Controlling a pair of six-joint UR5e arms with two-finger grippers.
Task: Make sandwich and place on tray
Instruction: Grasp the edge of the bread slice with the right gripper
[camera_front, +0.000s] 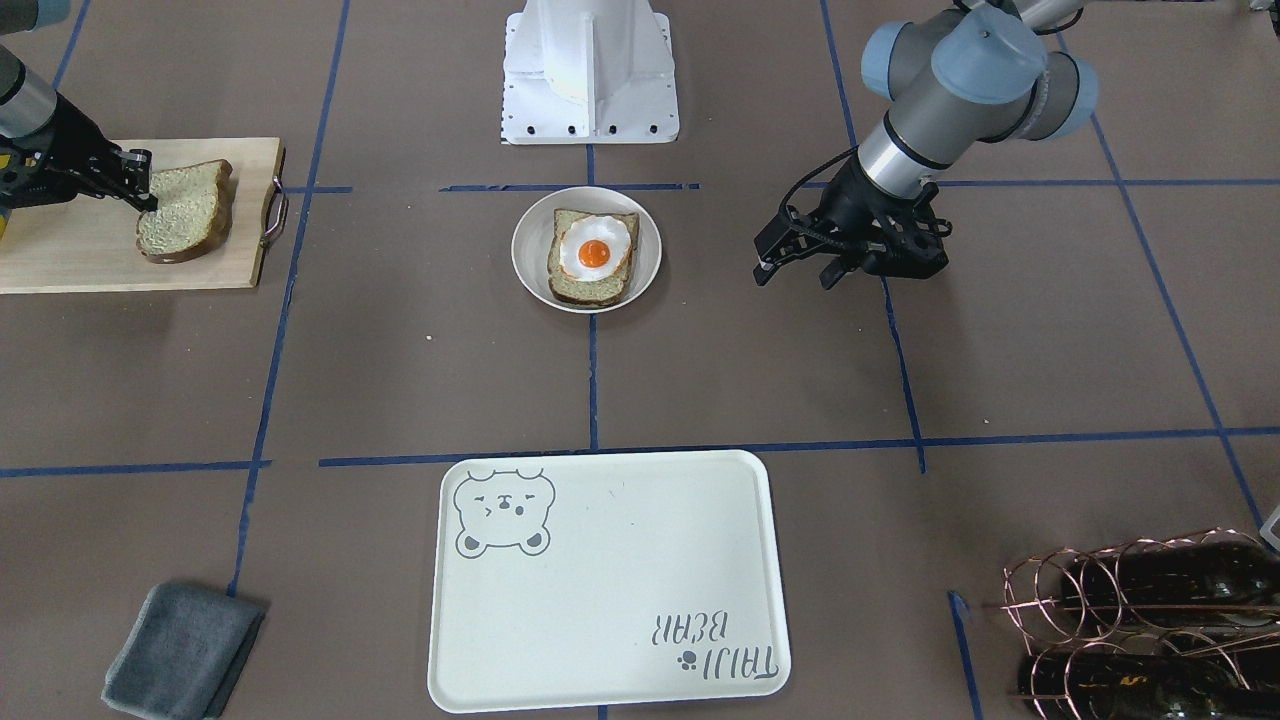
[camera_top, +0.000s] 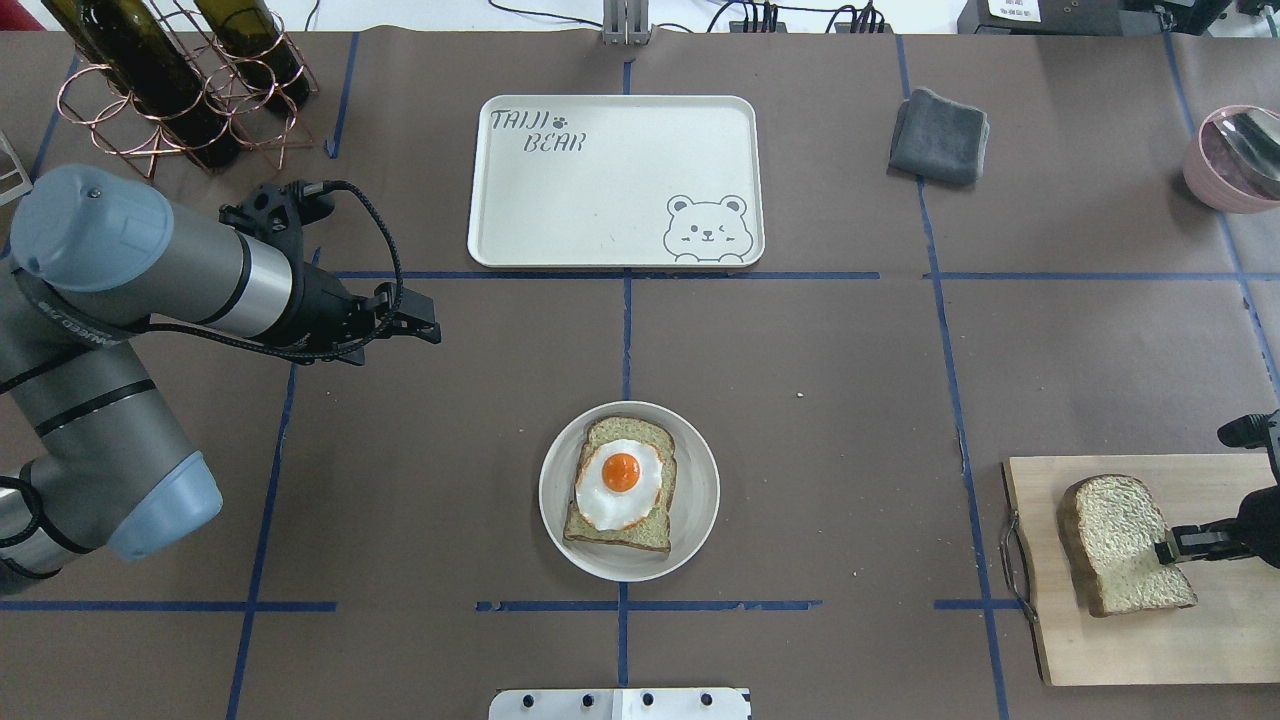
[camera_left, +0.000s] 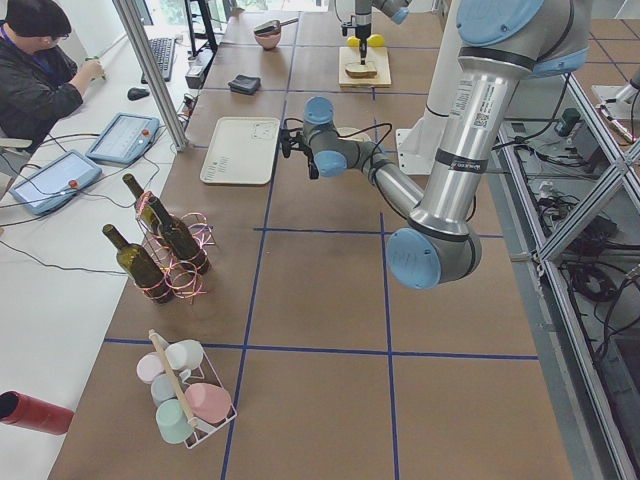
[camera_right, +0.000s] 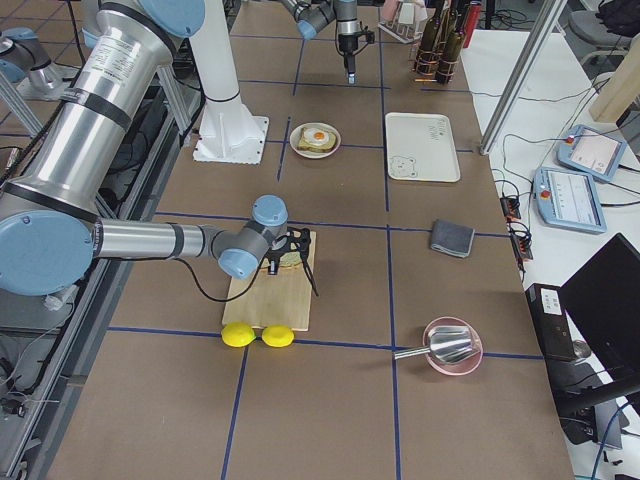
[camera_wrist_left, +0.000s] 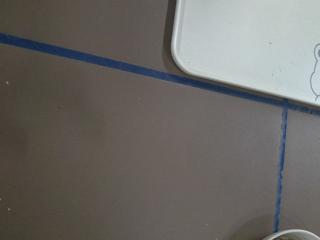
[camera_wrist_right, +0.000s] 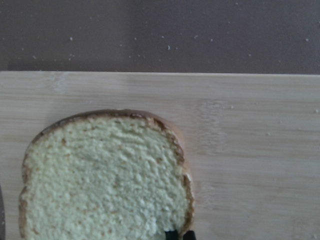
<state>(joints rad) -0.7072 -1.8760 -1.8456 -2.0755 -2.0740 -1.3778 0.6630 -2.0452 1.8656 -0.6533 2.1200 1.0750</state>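
One bread slice lies on the wooden cutting board, its edge raised a little. My right gripper is shut on that slice's edge; its fingertips show at the slice in the right wrist view. The other slice lies in a round white bowl with the fried egg on top. The cream tray with the bear drawing holds nothing. My left gripper is open and empty above the table, left of the bowl and near the tray's corner.
A grey folded cloth lies right of the tray. A copper rack with wine bottles stands at the far left. A pink bowl with a spoon is at the far right. Two lemons lie by the cutting board.
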